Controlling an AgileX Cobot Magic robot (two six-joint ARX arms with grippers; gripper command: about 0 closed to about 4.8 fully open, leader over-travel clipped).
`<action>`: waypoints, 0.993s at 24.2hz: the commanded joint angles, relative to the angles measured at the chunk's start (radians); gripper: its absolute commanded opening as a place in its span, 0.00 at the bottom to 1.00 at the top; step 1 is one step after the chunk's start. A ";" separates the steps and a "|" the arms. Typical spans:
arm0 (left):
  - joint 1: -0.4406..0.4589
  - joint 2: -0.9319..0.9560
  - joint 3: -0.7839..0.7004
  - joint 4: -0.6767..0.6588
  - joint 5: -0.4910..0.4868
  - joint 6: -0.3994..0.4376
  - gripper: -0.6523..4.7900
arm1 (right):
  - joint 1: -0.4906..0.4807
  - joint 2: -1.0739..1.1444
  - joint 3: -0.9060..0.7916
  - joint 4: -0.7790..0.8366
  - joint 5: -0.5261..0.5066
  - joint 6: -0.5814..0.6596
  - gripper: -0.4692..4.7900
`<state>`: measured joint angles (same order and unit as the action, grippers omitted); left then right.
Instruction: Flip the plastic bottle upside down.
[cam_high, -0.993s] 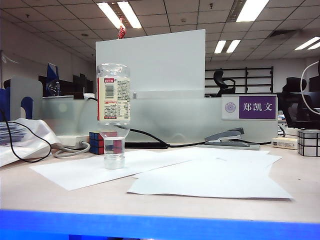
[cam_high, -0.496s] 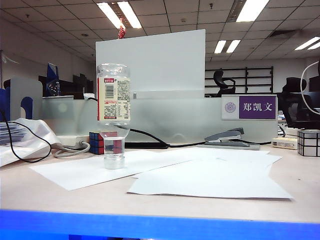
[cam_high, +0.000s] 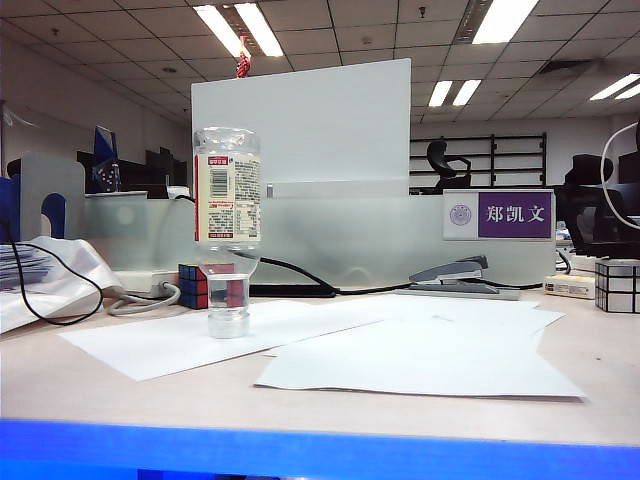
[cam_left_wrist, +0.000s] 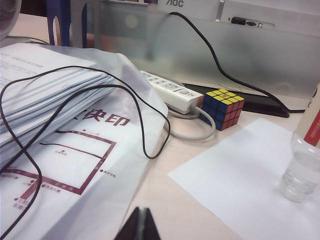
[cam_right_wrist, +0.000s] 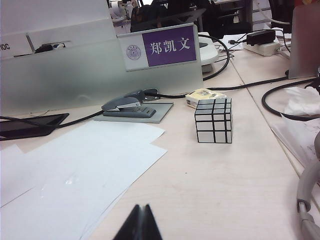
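Exterior view first: you can see the plastic bottle (cam_high: 228, 228) standing upside down, cap end on a white sheet of paper (cam_high: 200, 335) on the left half of the surface (cam_high: 100, 385), with the label upward. Neither arm shows in this view.

Your left tool (cam_left_wrist: 139, 226) sits low at the near edge of its wrist view, its two dark tips pressed together and gripping nothing. It hangs over the surface, well apart from the bottle, whose neck stands on the paper. A colored puzzle cube (cam_left_wrist: 223, 107) and a power strip (cam_left_wrist: 172, 92) lie behind.

Your right tool (cam_right_wrist: 140, 223) is likewise closed and empty, above the pale surface beside loose paper. A silver cube (cam_right_wrist: 214, 120) and a stapler (cam_right_wrist: 129, 106) lie further off.
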<state>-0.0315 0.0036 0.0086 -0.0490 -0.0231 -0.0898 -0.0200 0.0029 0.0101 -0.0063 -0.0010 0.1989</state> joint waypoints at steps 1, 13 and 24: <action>0.002 -0.002 0.001 0.005 0.001 0.004 0.11 | 0.000 -0.002 -0.002 0.018 0.000 -0.020 0.08; 0.002 -0.002 0.001 0.005 0.000 0.004 0.11 | -0.002 -0.002 -0.002 0.018 0.007 -0.066 0.08; 0.002 -0.002 0.001 0.005 0.001 0.004 0.11 | -0.002 -0.002 -0.002 0.019 0.009 -0.066 0.08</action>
<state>-0.0315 0.0036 0.0086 -0.0490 -0.0231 -0.0898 -0.0204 0.0029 0.0101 -0.0059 0.0048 0.1368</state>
